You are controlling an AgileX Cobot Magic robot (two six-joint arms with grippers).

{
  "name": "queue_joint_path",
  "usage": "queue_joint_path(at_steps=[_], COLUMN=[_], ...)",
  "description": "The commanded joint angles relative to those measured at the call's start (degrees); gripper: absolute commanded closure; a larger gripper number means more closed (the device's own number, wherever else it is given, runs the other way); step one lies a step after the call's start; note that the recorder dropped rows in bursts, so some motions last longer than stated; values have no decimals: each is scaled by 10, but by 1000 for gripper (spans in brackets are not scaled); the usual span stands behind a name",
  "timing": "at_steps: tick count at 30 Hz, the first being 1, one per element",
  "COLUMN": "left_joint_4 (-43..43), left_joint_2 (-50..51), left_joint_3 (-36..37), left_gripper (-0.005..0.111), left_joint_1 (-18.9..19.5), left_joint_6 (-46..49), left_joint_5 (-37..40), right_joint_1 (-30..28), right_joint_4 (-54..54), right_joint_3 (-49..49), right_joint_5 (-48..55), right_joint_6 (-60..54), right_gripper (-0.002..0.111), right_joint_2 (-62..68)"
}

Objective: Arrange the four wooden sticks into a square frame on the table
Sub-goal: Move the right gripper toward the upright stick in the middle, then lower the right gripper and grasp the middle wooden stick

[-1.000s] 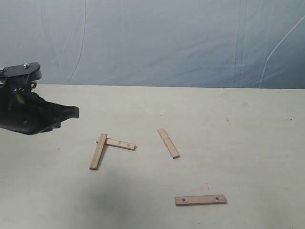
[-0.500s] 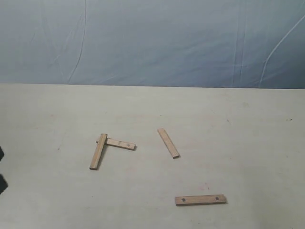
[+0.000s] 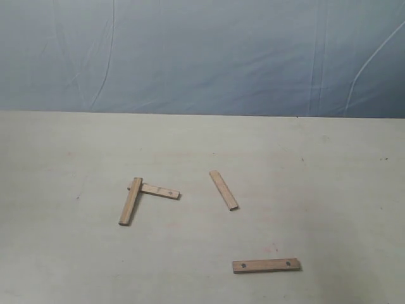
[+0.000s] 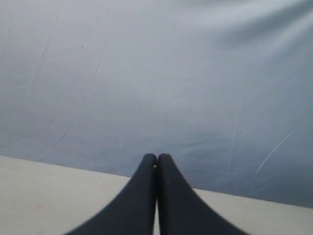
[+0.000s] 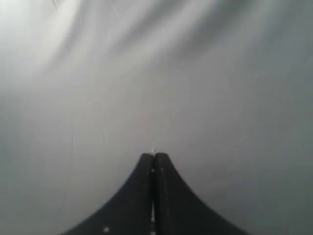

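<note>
The four sticks are lying loose on the table (image 3: pixel 329 190), well away from both pairs of fingers, which are staying outside the exterior view. Taking the slanted stick (image 3: pixel 224 190) near the middle as the clock's centre, two sticks are sitting at about 9 o'clock. There the near-upright stick (image 3: pixel 130 201) is touching the end of the crosswise stick (image 3: pixel 158 190), so that the pair is making an L. The stick with two dark holes (image 3: pixel 266 265) is lying flat and alone at about 5 o'clock.

The left fingers (image 4: pixel 154 162) are pressing together with nothing between them, pointing over the table's far edge at the blue-grey sheet (image 4: pixel 156 73). The right fingers (image 5: pixel 152 162) are also pressing together on nothing, facing plain grey cloth. Neither wrist view is showing a stick.
</note>
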Motion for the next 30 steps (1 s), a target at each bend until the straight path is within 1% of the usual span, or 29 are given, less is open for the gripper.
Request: queue_joint_path(at_steps=[1,3,5,6,8,10,11,13,15,16,17,18,20,21,23,24,30], left_joint_4=[-61,-104,-161,-188,-216,-221,-221,-221,-220,-220,-217,-208,-161,-141,-144,-149,-131], left_joint_2=[-56,-65,-65,-64,-64,-64,-64,-64,-64,-64,-64,-64,-64,-64,-64,-64,-64], left_joint_3=[3,3,3,3,3,3,3,3,3,3,3,3,3,3,3,3,3], left_gripper=[107,107,107,107,107,107,107,107,107,107,107,107,107,107,107,107,107], left_joint_1=[20,31,41,45,51,54,54,54,54,54,54,54,54,54,54,54,54], left_joint_6=[67,106,155,191,228,239,239,241,242,250,254,254,278,280,256,243,241], left_joint_5=[32,38,46,51,61,67,71,84,98,107,121,136,168,190,213,216,195], right_joint_1=[6,32,70,94,135,175,192,211,217,217,217,217,217,219,224,228,262], right_joint_4=[-192,-324,-414,-433,-432,-388,-337,-196,-18,55,108,138,163,173,185,192,223], right_joint_3=[-120,-178,-217,-234,-266,-297,-318,-365,-429,-461,-490,-515,-547,-558,-566,-568,-601], right_joint_5=[175,273,355,398,477,542,575,636,722,768,812,851,903,918,921,917,908], right_joint_6=[140,235,300,307,291,237,180,17,-156,-206,-249,-273,-283,-284,-284,-284,-278], right_gripper=[109,109,109,109,109,109,109,109,109,107,103,97,81,71,57,55,57], right_joint_2=[140,194,232,250,283,311,327,359,398,418,438,457,485,499,518,528,594])
